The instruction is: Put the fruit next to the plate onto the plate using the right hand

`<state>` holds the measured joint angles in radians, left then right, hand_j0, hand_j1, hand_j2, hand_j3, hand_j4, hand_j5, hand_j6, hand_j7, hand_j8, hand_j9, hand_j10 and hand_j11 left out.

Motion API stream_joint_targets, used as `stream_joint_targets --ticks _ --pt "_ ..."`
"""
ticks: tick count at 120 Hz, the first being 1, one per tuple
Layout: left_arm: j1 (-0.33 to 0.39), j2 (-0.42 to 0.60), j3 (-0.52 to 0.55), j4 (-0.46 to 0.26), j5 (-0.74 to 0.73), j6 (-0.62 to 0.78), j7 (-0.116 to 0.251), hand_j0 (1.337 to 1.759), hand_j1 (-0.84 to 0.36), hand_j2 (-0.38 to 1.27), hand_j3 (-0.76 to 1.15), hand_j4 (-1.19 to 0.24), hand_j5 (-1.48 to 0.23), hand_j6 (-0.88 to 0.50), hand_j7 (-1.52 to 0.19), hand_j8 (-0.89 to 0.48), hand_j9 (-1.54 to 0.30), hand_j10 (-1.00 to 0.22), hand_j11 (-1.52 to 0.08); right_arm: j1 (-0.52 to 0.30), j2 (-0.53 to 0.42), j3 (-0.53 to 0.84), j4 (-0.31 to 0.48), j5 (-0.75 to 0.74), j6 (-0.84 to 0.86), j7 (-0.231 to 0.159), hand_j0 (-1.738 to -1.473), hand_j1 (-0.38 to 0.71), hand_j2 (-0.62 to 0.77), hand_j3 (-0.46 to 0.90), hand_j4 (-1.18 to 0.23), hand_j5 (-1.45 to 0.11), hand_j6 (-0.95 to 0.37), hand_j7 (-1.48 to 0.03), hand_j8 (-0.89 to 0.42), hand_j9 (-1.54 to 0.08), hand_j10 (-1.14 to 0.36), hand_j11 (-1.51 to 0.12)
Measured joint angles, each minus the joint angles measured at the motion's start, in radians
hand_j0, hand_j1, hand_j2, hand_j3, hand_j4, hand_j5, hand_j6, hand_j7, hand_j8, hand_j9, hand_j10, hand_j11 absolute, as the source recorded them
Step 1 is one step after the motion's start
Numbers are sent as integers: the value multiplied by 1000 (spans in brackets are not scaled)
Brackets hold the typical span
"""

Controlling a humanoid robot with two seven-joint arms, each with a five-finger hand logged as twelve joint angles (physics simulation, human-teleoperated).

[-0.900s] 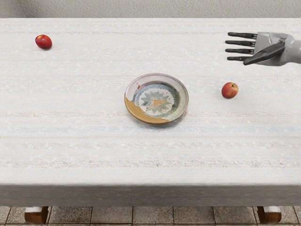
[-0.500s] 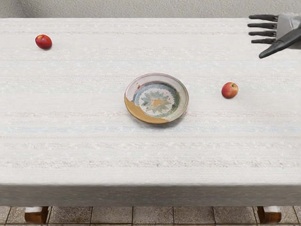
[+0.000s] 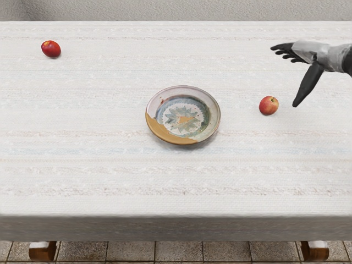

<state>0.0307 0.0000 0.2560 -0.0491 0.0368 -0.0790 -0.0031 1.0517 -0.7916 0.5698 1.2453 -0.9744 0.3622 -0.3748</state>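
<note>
Head view: the apple [image 3: 269,105] sits on the cloth-covered counter [image 3: 110,176], at 3 o'clock of the plate [image 3: 165,135] and clear of its rim, with a strip of bare cloth between them. The plate lies near the middle of the counter and holds nothing; its rim is brown on the near left side and there is a leaf-like pattern in the centre.

The right hand [image 3: 314,53] comes in from the right edge and hangs in the air at about 1 o'clock of the apple. Its fingers [image 3: 283,48] are spread and relaxed, reaching toward 9 o'clock, and grasp nothing. The thumb [image 3: 305,88] stands apart from them and slants down toward 7 o'clock. Its tip ends just beside the apple, at the apple's 3 o'clock, with a small gap showing between tip and fruit. No finger touches the apple. The fingers themselves lie well above and beyond it in the picture.

A second apple [image 3: 50,48] rests far off at 10 o'clock of the plate, near the counter's far left corner.
</note>
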Motion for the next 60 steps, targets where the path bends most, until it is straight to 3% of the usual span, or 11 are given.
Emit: stream_joint_targets --ticks 25,60 --pt "0 0 0 0 0 0 0 1658 55 49 0 -245 -319 -246 -318 -246 -318 -245 -318 -6 33 -142 74 -49 -238 -33 -1658 -246 -16 0 -91 -114 -93 -113 -92 -113 -90 -113" --pt "0 0 0 0 0 0 0 1658 55 49 0 -245 -319 -246 -319 -246 -319 -245 -319 -37 86 -219 85 -65 -415 -50 -1658 -162 -29 0 -162 -205 -164 -205 -163 -205 -161 -205"
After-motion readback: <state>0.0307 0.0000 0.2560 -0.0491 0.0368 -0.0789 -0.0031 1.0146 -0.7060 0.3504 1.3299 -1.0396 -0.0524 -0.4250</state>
